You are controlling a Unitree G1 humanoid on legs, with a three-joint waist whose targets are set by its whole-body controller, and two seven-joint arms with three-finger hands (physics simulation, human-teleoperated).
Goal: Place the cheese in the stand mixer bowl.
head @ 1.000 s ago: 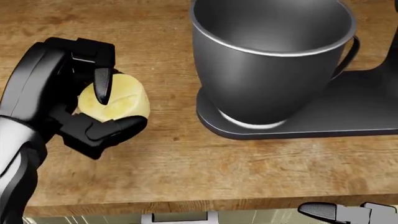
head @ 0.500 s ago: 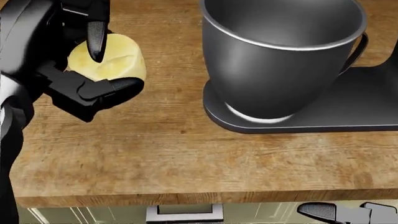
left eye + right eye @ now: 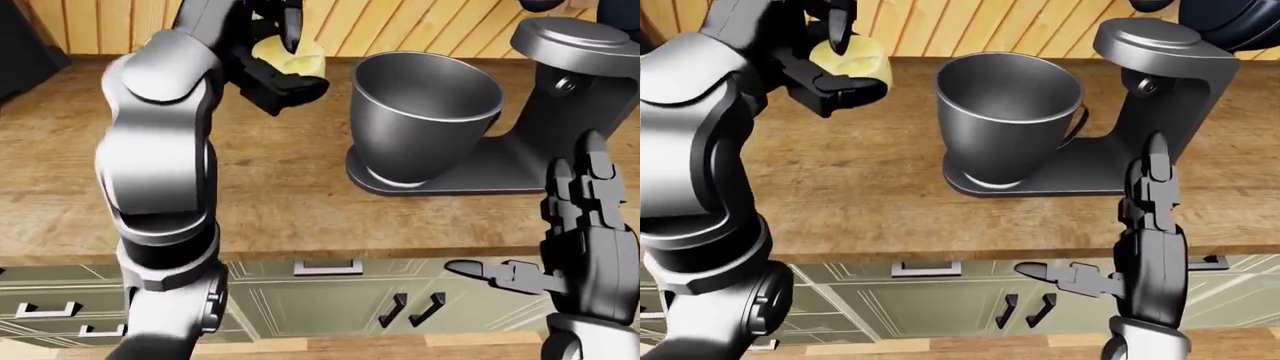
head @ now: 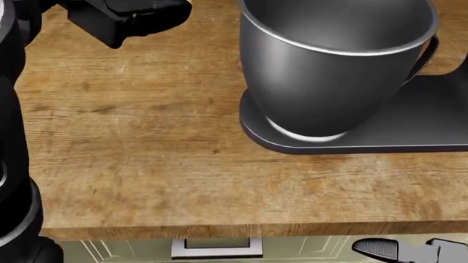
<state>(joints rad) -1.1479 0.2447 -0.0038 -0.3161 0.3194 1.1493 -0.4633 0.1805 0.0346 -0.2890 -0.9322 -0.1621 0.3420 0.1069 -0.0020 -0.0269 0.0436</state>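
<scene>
A pale yellow chunk of cheese (image 3: 852, 58) is held up above the wooden counter (image 4: 161, 164), with my left hand (image 3: 835, 64) shut on it. It hangs to the left of the grey stand mixer bowl (image 3: 1007, 116), at about rim height. In the head view only the hand's lower fingers (image 4: 135, 16) show at the top left; the cheese is out of that view. The bowl (image 4: 333, 60) sits on the mixer's dark base (image 4: 351, 142). My right hand (image 3: 1130, 259) is open, low at the bottom right, below the counter's edge.
The mixer's tilted-up head and column (image 3: 1165, 71) rise to the right of the bowl. A wooden slat wall (image 3: 960, 22) runs behind the counter. Green cabinet drawers with handles (image 3: 925, 268) lie beneath the counter edge.
My left hand has lifted the cheese upward, off the counter and out of the head view's top. The bowl and right hand stay put.
</scene>
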